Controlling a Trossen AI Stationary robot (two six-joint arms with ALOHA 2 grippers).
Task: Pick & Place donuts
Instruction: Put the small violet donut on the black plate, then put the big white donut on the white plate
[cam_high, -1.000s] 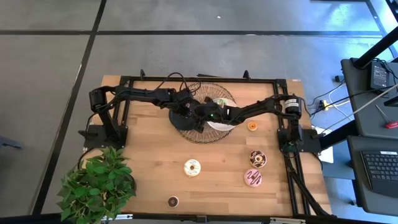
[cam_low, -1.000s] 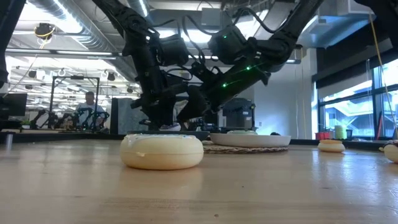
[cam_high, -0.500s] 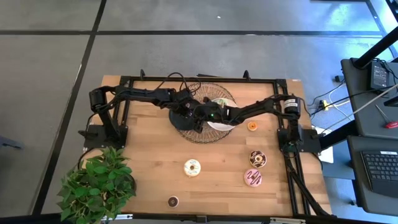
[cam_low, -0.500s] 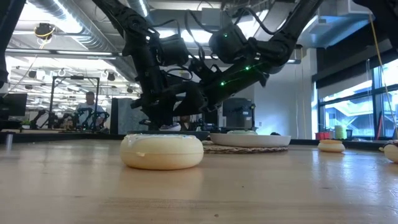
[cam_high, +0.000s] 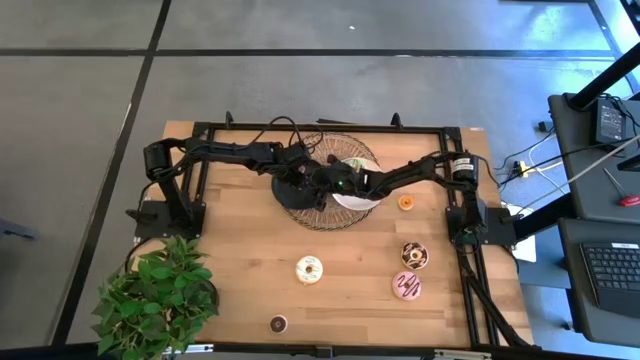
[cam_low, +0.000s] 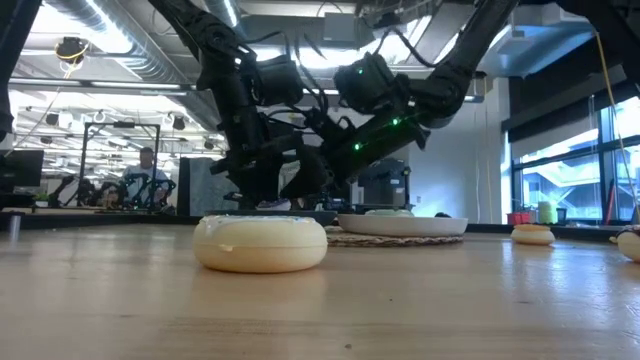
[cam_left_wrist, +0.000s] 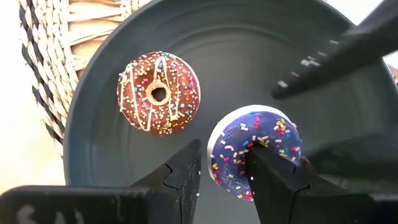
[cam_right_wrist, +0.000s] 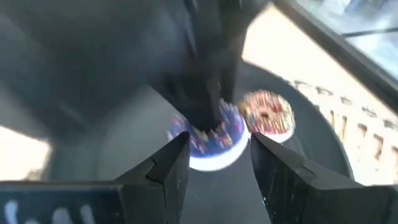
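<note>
A pale wooden table (cam_high: 240, 260) in a dark frame stands on a grey floor, with a leafy potted plant (cam_high: 155, 295) at its near left corner. Nearest the front edge lies a mini brown donut (cam_high: 278, 323); a little farther in sit the cream donut (cam_high: 309, 269), the pink-striped donut (cam_high: 406, 286) and the chocolate-sprinkled donut (cam_high: 414, 254), the last two close together, all on bare wood. Farther back, a mini orange donut (cam_high: 406, 202) rests just beside a round woven mat (cam_high: 330, 215). On that mat lie a black plate (cam_left_wrist: 261, 56) and, beside it, a white plate (cam_high: 358, 200). The black plate holds a brown sprinkled donut (cam_left_wrist: 158, 93) and a purple donut (cam_left_wrist: 254, 152), near each other but apart. The left gripper (cam_left_wrist: 224, 174) hangs over the black plate, its fingers parted around one edge of the purple donut, not clamped. The right gripper (cam_right_wrist: 214, 158) reaches in from the other side above the same plate, fingers spread. Across the room, a person (cam_low: 146, 175) stands far behind.
</note>
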